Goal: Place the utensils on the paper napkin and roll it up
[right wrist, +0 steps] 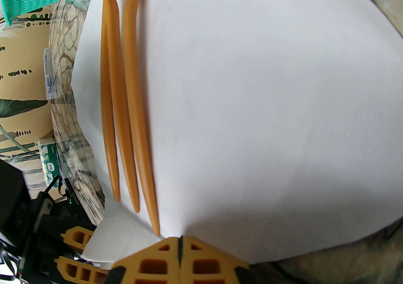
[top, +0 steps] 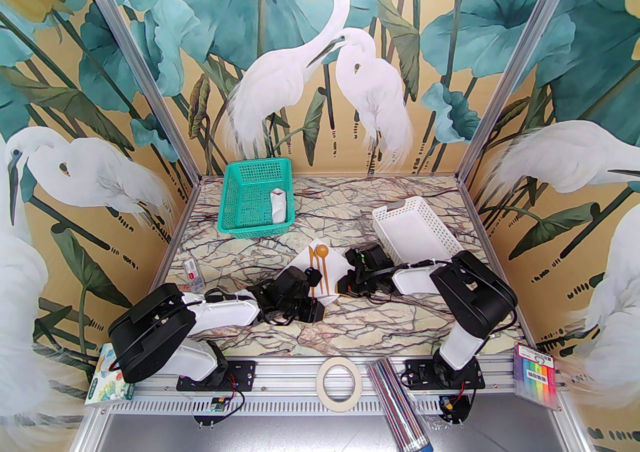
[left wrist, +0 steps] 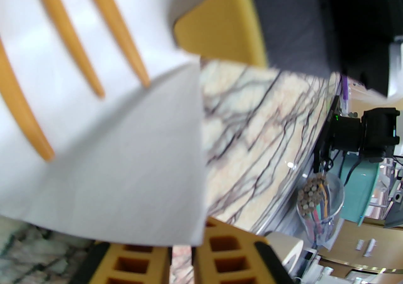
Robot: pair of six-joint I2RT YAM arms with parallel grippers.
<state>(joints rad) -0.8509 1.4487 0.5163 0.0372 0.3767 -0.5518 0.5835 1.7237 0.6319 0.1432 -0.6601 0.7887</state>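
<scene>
Three orange-brown utensils point(top: 322, 267) lie side by side on the white paper napkin point(top: 304, 260) at mid-table. In the right wrist view the fork point(right wrist: 107, 87), knife handle point(right wrist: 124, 138) and spoon point(right wrist: 137, 87) rest along the napkin's point(right wrist: 252, 103) left part. The sheet bulges up toward the camera. My right gripper point(right wrist: 179, 256) is shut on the napkin's near edge. In the left wrist view the utensils' handle ends point(left wrist: 59, 25) lie on the napkin point(left wrist: 126, 166). Its lifted corner runs down between my left gripper's point(left wrist: 182, 260) nearly closed fingers. Both grippers point(top: 317, 296) point(top: 346, 285) sit at the napkin's near side.
A green basket point(top: 235, 219) at the back left holds a white rolled bundle point(top: 279, 204). An empty white basket point(top: 440, 227) stands at the right behind the right arm. A small clear box point(top: 193, 274) lies at the left, and a tape roll point(top: 320, 382) on the front rail.
</scene>
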